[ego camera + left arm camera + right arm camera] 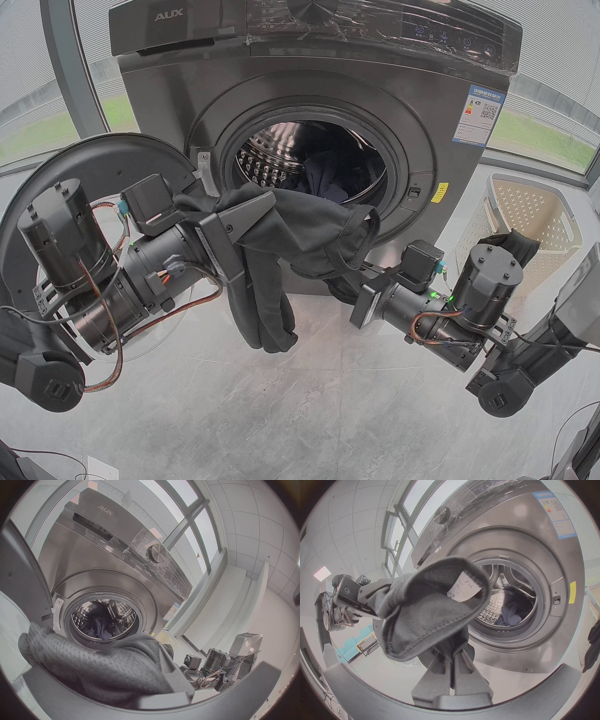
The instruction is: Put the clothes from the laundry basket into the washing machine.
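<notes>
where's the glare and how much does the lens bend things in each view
Head view: bright glints on the perforated steel drum of the dark grey front-loading washing machine, whose edges bow. Left wrist view: black ring round the edge, window frames curve. Right wrist view: same ring, panes blown white, the dark grey mesh garment looms large near the lens.

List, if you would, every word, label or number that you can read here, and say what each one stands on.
"AUX": on the washing machine's upper left panel.
Blue energy label, upper right of the machine's front: print and code too small to read.
Yellow sticker beside the door opening: too small to read.
Control panel markings: blurred.
White care tag on the dark garment: unreadable.
</notes>
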`<state>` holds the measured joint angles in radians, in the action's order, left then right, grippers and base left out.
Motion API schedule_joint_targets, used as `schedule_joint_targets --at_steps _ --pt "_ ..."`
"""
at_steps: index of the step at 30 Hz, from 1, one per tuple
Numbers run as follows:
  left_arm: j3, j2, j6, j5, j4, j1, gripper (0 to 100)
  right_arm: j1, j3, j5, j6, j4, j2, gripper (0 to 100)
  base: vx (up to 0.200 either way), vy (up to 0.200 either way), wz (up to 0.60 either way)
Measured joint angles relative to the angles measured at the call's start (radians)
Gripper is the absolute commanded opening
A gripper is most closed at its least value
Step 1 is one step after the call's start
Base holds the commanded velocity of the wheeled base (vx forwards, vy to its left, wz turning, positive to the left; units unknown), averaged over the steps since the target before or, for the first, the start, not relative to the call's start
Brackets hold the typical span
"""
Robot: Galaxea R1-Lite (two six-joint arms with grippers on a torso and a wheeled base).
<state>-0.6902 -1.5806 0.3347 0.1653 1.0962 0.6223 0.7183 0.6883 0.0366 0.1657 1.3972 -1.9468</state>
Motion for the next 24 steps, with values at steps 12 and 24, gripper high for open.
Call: schedule_joint_targets --at_steps 12,24 --pt "0.028 0.000 0.024 0.000 0.002 -0.003 100 -0.023 -0.038 -0.032 -0.005 0.004 0.104 0 0.000 0.000 0.00" --pt "0.160 -0.022 0.029 0.004 0.001 -0.017 100 -0.011 -0.019 -0.036 -0.006 -0.002 0.194 0 0.000 0.000 0.00"
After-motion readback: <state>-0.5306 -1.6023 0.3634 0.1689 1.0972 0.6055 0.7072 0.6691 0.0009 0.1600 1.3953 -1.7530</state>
